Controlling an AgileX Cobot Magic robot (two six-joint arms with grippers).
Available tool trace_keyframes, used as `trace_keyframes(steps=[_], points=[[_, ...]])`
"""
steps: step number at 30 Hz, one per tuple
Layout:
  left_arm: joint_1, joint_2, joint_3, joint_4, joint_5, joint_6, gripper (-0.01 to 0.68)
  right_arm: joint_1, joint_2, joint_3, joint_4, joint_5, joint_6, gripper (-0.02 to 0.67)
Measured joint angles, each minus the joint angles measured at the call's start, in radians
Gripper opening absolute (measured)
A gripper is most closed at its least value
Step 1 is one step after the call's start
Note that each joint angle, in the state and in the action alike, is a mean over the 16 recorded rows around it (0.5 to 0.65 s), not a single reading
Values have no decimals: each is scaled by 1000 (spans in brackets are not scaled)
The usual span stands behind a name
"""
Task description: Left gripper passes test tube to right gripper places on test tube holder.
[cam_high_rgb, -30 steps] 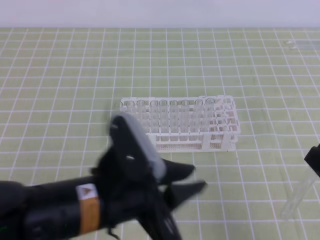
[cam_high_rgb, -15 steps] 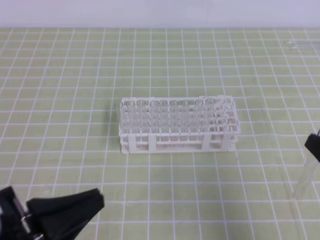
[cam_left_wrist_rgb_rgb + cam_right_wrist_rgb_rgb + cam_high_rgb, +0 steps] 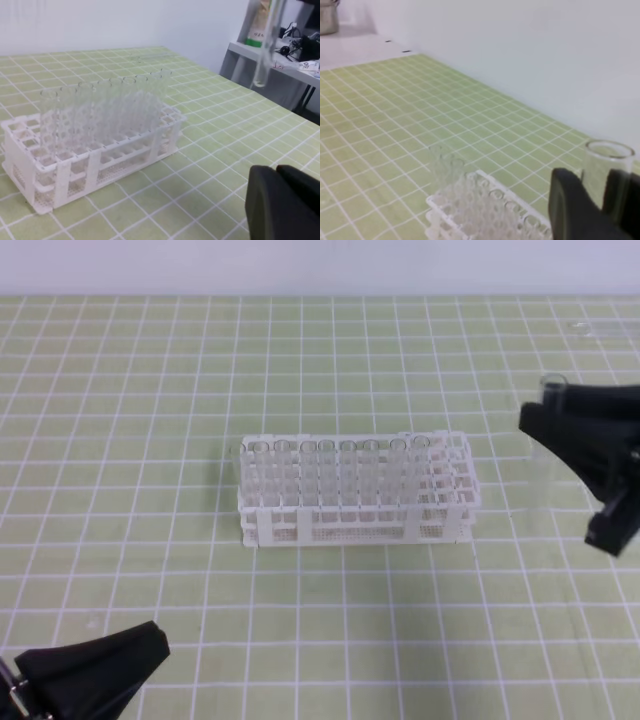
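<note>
The right gripper (image 3: 575, 435) carries the test tube (image 3: 545, 455) upright above the green gridded mat (image 3: 150, 390), its black fingers (image 3: 572, 210) clamped on the glass just below the open rim, so the rounded end hangs free beneath them. Held this way, the tube is already at the right angle to go straight down into a hole. The wrist view over those fingers shows the rim (image 3: 609, 150) standing clear above the pads, a sign the grip sits high on the tube, probably to leave most of its length free to enter the rack.

The test tube holder (image 3: 455, 502) stands well off to the side of that gripper, near the middle of the mat, one long row filled with clear tubes (image 3: 330, 475) and the rows nearer the tube-bearing fingers open. The tube is not yet over any hole.

The left gripper (image 3: 150, 645) sits low at the near edge, far from the rack, its fingers (image 3: 280, 200) together and holding nothing. The pick-up looks done; what remains, by this view, is the carry across and the lowering into an open hole.
</note>
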Motion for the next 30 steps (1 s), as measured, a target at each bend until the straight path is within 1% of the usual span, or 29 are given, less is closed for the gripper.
trace_keyframes(steps=[8, 17, 21, 22, 25, 28, 30], points=[[0, 2, 1, 1, 8, -1, -2, 0, 203, -125, 0, 57, -76, 105], [2, 2, 1, 1, 12, -1, -2, 0, 361, -212, -2, 117, -108, 105], [32, 2, 1, 0, 15, -1, -2, 0, 400, -237, -2, 148, -110, 105], [45, 2, 1, 0, 15, -2, -2, 0, 407, -241, -3, 153, -112, 105], [113, 1, 1, 1, 18, -1, -2, 0, 421, -252, -3, 162, -128, 105], [212, 1, 1, 1, 21, -1, -2, 4, 425, -260, -4, 158, -154, 105], [292, 1, 1, 1, 24, -1, -2, 10, 423, -265, -4, 149, -174, 105]])
